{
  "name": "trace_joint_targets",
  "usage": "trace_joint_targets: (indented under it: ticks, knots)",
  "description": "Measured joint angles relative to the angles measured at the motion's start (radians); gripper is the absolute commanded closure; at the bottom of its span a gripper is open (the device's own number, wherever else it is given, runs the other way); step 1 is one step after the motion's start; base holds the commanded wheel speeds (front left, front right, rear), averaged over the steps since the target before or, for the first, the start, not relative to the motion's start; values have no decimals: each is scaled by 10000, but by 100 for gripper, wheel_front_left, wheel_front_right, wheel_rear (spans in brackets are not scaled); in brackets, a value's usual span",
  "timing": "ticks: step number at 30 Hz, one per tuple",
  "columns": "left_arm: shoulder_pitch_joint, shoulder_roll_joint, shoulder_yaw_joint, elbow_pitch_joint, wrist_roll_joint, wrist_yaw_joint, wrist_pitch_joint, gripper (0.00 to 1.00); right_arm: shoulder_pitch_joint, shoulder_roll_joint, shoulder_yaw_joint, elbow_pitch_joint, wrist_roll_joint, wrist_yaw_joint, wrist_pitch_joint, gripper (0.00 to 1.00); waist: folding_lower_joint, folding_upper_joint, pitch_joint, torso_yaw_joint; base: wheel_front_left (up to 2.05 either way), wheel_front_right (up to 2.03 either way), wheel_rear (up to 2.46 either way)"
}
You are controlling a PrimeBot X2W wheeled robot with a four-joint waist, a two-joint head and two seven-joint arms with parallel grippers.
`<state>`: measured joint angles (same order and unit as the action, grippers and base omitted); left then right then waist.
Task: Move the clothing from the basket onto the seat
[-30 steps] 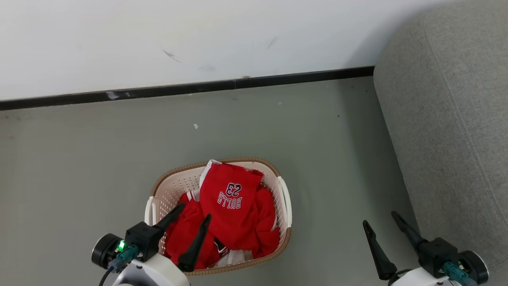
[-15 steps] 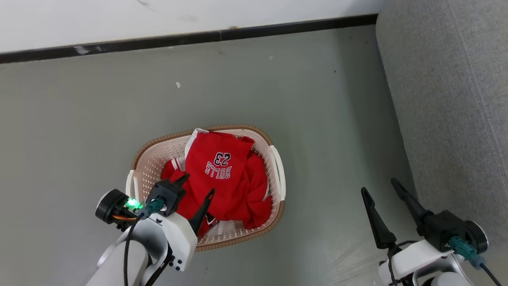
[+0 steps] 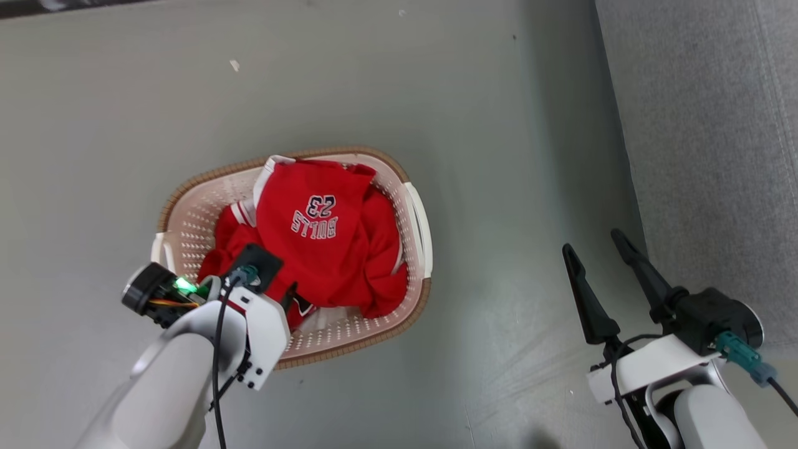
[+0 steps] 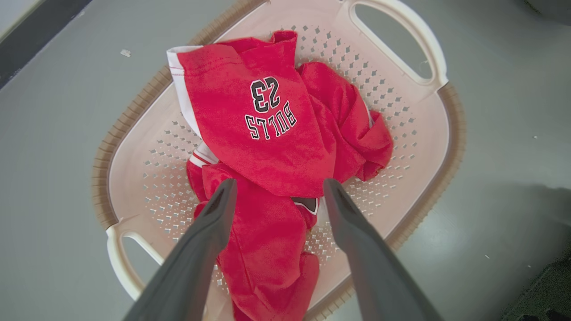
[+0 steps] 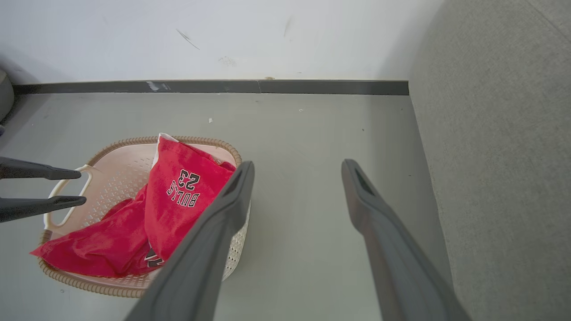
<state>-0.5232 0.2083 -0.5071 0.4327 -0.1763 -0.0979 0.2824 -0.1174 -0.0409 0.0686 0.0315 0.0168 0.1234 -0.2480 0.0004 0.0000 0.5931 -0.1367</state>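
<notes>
The clothing (image 3: 318, 243), red with white trim and one piece printed "BULLS 23", lies heaped in the cream perforated basket (image 3: 187, 218) on the floor. My left gripper (image 4: 280, 185) points down over the near end of the heap. It is open, and its tips stand either side of the printed garment's (image 4: 267, 147) lower edge. I cannot tell whether they touch the cloth. My right gripper (image 3: 592, 242) is open and empty above bare floor, between the basket and the grey seat (image 3: 717, 156). The right wrist view shows the basket rim (image 5: 120, 145), the clothing (image 5: 174, 200) and the seat (image 5: 499, 156).
The grey floor (image 3: 499, 156) runs between the basket and the seat's edge. A white wall with a dark skirting board (image 5: 223, 86) stands behind the basket. My left forearm (image 3: 181, 368) covers the basket's near corner.
The head camera has tilted down, so the whole scene has slid up the picture. My left gripper has dipped down toward the clothing, fingers now pointing into the basket. Both grippers stay open.
</notes>
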Motion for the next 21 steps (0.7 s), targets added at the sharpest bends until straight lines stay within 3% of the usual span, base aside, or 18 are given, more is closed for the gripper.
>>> trace_joint_targets:
  ticks: [21]
  knots:
    - [-1442, 533, 775, 1473, 278, 780, 959, 0, -1168, -2, 370, -247, 470, 0, -2, 0, -1, 0, 1906, -924, 0, 0, 0]
